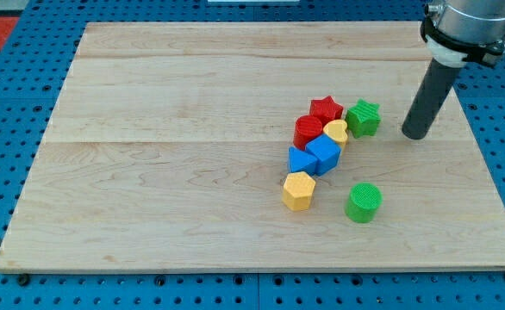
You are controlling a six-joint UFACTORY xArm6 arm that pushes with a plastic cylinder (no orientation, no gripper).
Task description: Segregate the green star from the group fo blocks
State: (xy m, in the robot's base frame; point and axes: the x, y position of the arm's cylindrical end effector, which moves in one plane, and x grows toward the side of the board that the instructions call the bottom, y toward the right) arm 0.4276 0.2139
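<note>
The green star (363,117) sits at the right end of a cluster of blocks, touching or nearly touching a red star (326,109) and a small yellow block (337,132). The cluster also holds a red cylinder (308,131), a blue cube (324,153) and a blue triangular block (300,160). A yellow hexagon (298,190) lies just below the cluster. My tip (415,133) rests on the board to the right of the green star, a short gap apart from it.
A green cylinder (364,202) stands alone toward the view's bottom right of the cluster. The wooden board (166,172) lies on a blue perforated table (3,284). The board's right edge is close to my rod.
</note>
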